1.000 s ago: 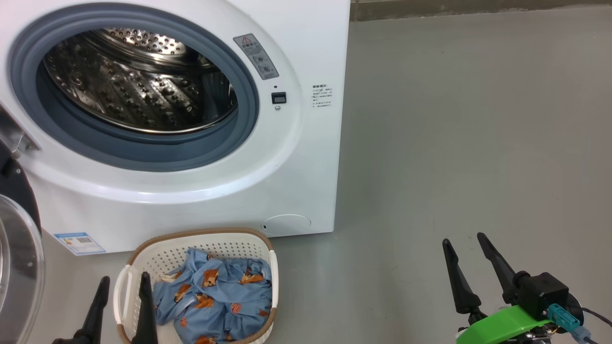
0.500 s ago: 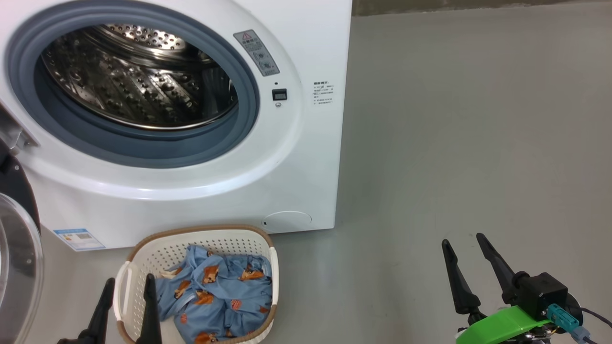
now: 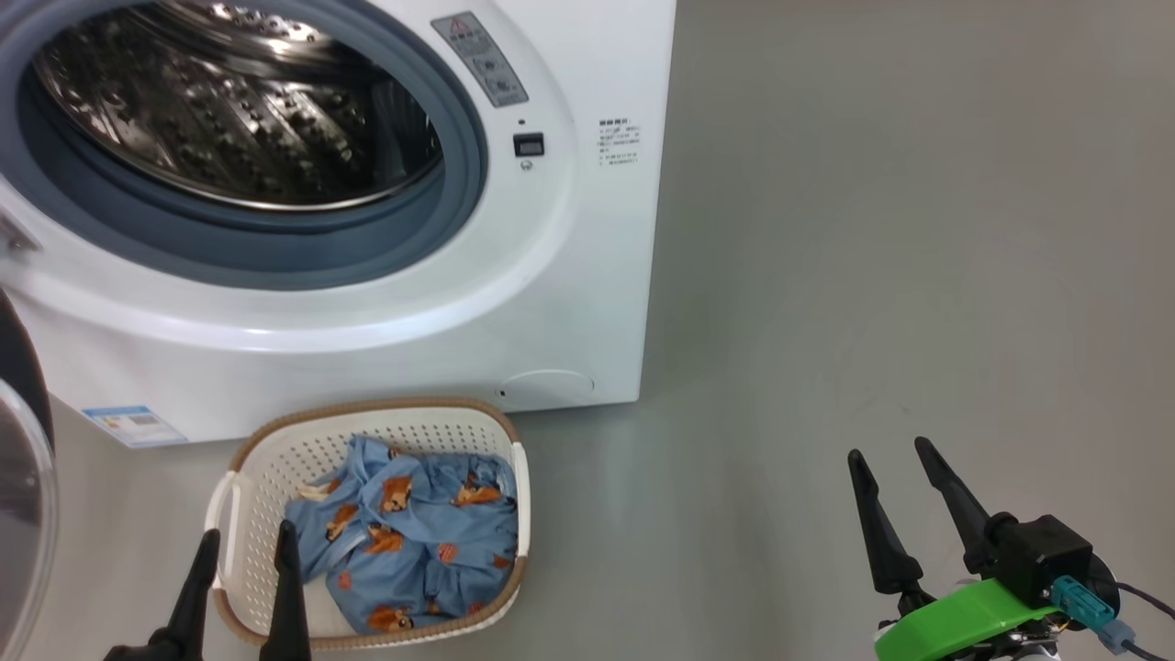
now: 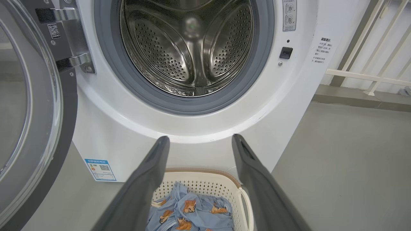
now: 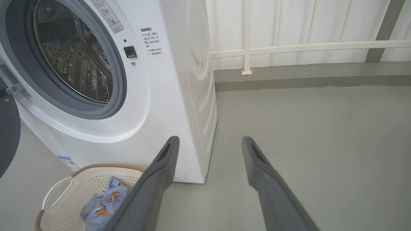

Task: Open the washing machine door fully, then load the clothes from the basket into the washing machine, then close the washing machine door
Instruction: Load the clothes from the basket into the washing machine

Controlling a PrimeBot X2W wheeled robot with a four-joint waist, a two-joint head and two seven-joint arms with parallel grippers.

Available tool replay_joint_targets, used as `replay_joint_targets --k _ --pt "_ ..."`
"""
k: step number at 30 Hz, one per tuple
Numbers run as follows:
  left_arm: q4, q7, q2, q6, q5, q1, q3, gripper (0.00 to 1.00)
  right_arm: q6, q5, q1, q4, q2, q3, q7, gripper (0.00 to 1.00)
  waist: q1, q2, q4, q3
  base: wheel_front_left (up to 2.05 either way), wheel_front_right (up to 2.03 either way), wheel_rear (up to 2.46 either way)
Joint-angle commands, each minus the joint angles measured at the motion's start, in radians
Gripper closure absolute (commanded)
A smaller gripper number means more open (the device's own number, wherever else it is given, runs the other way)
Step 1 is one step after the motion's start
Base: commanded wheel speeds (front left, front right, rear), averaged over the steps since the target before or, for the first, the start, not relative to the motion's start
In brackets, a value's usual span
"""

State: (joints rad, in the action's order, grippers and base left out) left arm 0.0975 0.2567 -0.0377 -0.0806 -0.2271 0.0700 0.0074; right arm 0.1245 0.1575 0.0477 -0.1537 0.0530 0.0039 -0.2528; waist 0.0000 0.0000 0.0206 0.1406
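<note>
Head view gives us the washer with its top and left side cut off by the frame, and its drum dim and glinting. The door is swung out to our left, showing as a sliver of black ring and glass at the edge. The left wrist view shows more of it on its hinge, but cropped too.

The basket sits on the floor just in front of the washer. The clothes lie crumpled inside it, toward its right side.

Our left gripper has its fingers spread and grips nothing. Its fingers overlap the basket's near left corner, and we cannot tell whether they touch the rim or hang above it. Our right gripper hovers over bare floor, well apart from the basket, fingers likewise spread and holding nothing. Its base is cut off at the frame's bottom.
</note>
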Motion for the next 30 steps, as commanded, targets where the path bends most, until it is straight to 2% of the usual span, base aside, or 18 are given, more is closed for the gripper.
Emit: replay_joint_targets --k 1,20,30 --pt "-0.018 0.005 -0.013 0.009 -0.004 -0.041 0.03 0.0 0.006 0.001 0.036 0.028 0.006 0.025 -0.009 0.0 0.0 0.0 -0.002 0.02 0.0 0.0 0.0" --pt "0.033 0.005 -0.013 0.0 -0.048 -0.15 -0.021 0.0 0.006 0.0 0.099 0.047 0.014 0.03 -0.009 0.0 0.0 0.0 -0.009 0.201 0.0 0.0 0.0" --pt "0.169 0.005 -0.013 -0.015 -0.023 -0.308 -0.026 0.0 0.006 0.0 0.145 0.065 0.018 0.037 -0.009 0.0 0.0 0.0 -0.037 0.345 0.0 0.0 0.0"
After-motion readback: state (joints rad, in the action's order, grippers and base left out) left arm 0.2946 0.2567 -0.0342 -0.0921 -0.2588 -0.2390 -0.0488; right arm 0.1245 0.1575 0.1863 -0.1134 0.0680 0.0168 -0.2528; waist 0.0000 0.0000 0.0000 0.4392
